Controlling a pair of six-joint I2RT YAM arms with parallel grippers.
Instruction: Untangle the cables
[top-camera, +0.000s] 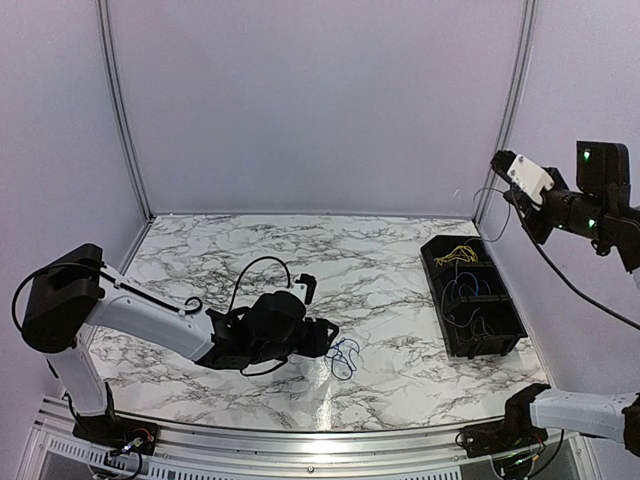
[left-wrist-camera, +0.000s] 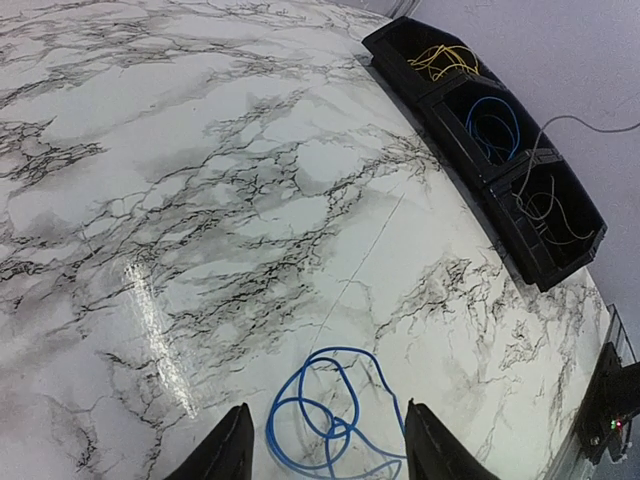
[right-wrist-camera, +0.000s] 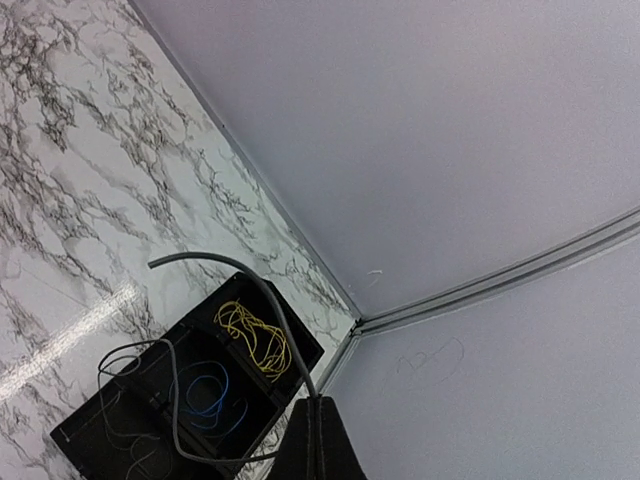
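Left claw (left-wrist-camera: 330, 455) spread, fingers to either side of a loose blue cable (left-wrist-camera: 335, 430) lying in overlapping loops on the marble surface (left-wrist-camera: 200, 200), nothing pinched yet; right claw (right-wrist-camera: 318, 415) pressed together on a black cable (right-wrist-camera: 290, 350), high above the surface, the strand trailing down into the near compartment of a black tray (left-wrist-camera: 535, 265); further out, a yellow cable (left-wrist-camera: 440, 60) in the tray's far compartment and a second blue cable (left-wrist-camera: 490, 120) in the middle one, more dark strands in the near one.

Judged very light, flexible and thin throughout; some springy stiffness, enough to hold a curve, but still likely to sag, swing and drag neighbouring loops along when lifted; smooth sheath, probably slippery between hard fingers; little risk of breakage, more of a knot tightening under a hard pull.

Best taken where several loops cross, for bulk under the fingers, or at a free end where separation is wanted; a single strand flat on the surface probably hard to catch; gentle, slow lift advised.
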